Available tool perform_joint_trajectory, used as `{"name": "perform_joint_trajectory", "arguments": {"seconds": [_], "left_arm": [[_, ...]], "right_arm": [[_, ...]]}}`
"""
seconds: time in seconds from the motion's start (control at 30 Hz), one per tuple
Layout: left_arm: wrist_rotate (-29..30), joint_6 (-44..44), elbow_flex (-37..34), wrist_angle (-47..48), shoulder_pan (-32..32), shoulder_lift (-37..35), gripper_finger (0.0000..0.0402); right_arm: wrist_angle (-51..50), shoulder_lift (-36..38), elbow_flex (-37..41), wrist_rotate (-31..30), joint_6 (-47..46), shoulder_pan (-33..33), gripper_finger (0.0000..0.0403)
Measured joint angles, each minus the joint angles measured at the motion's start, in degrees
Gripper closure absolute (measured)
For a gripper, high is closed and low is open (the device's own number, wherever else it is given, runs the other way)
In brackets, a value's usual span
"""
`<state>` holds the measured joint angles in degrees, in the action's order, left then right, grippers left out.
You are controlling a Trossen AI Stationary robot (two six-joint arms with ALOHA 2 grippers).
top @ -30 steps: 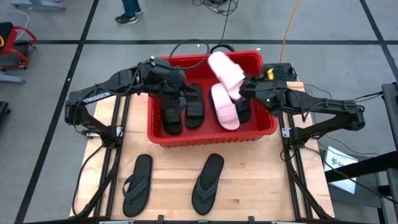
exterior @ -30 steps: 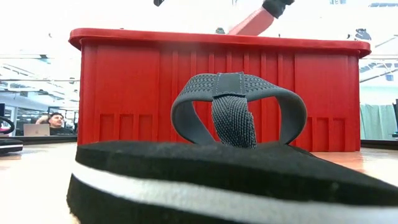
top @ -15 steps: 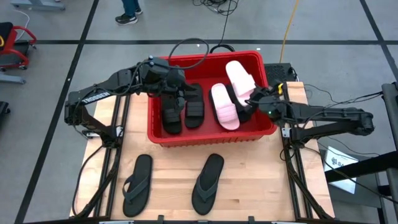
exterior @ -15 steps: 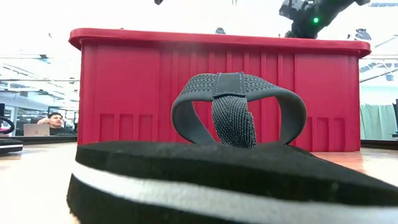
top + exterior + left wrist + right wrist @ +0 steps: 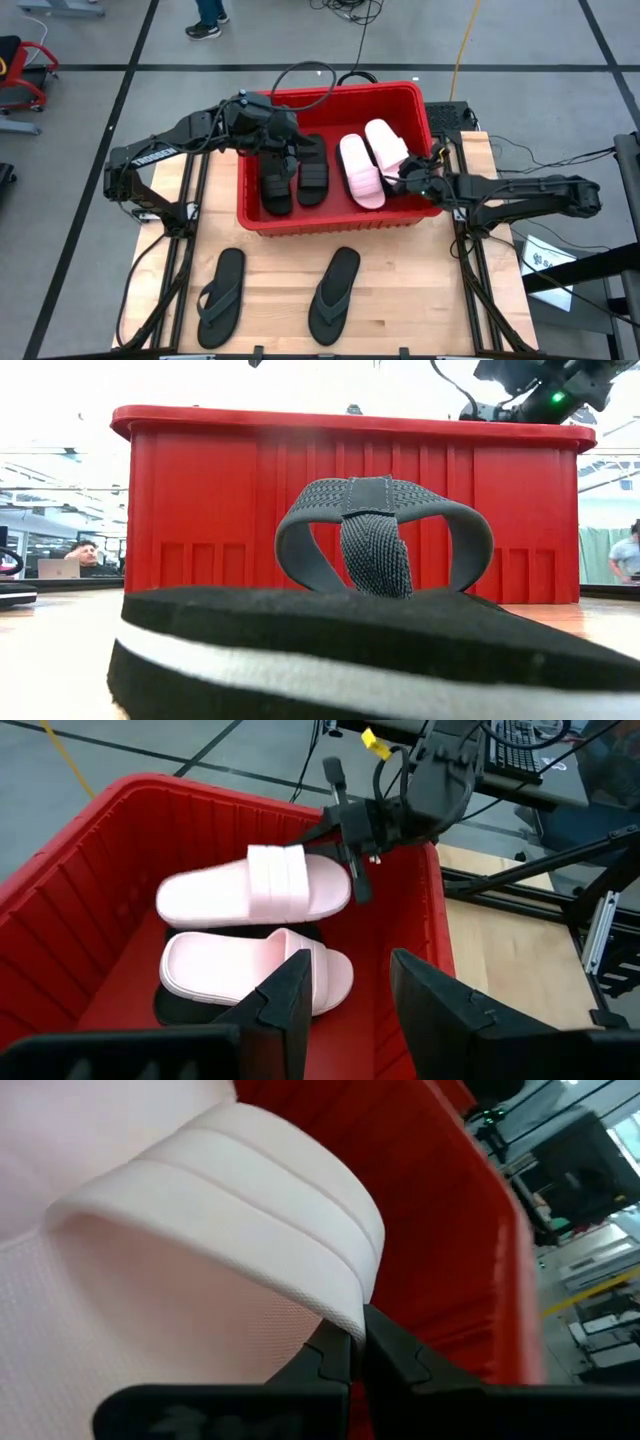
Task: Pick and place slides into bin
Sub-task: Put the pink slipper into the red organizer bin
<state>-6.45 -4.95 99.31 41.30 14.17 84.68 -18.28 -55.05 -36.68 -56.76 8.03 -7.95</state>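
The red bin (image 5: 340, 218) stands at the table's far middle and fills the low view (image 5: 350, 510). In it lie two black slides (image 5: 295, 178) at the left and two pale pink slides at the right. My right gripper (image 5: 403, 168) is shut on the right-hand pink slide (image 5: 385, 142) from beside the bin's right wall. The other pink slide (image 5: 358, 170) lies next to it. My left gripper (image 5: 345, 1010) hovers open over the bin's left part with nothing between its fingers. Two black flip-flops (image 5: 222, 295) (image 5: 335, 293) lie soles down on the near table. My right gripper pinches the edge of the pink slide's wide strap (image 5: 345, 1305) between its two shut fingertips (image 5: 325, 1355). The fingers come slanting down from the table's right side, over the bin's wall. The slide lies about level, strap up, in the bin, over a black slide (image 5: 310, 932).
The bin's right wall (image 5: 432, 170) runs close under my right arm. A loop of black cable (image 5: 310, 72) lies behind the bin. A person's feet (image 5: 205, 25) stand on the floor beyond the table. In the low view a flip-flop (image 5: 380, 620) fills the foreground.
My right gripper has come down and drawn toward the table's right and near edges, staying shut on the pink slide. The slide, held up tilted above the bin a second ago, has tipped flat and sunk into the bin beside the other pink one.
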Motion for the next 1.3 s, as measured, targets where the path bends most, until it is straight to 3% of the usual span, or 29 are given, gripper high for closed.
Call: {"name": "perform_joint_trajectory", "arguments": {"seconds": [0.6, 0.8, 1.3], "left_arm": [[-0.01, 0.00, 0.00, -0.02, 0.00, 0.00, 0.0270], [-0.01, 0.00, 0.00, -0.02, 0.00, 0.00, 0.0270], [-0.02, -0.39, 0.00, 0.00, 0.00, 0.04, 0.0270]], "right_arm": [[-0.23, 0.00, 2.95, 3.72, -0.64, 0.02, 0.0394], [-0.48, 0.00, 3.01, 8.48, -1.49, -0.02, 0.0369], [-0.88, 0.00, 3.01, 9.15, -0.88, 0.17, 0.0274]]}}
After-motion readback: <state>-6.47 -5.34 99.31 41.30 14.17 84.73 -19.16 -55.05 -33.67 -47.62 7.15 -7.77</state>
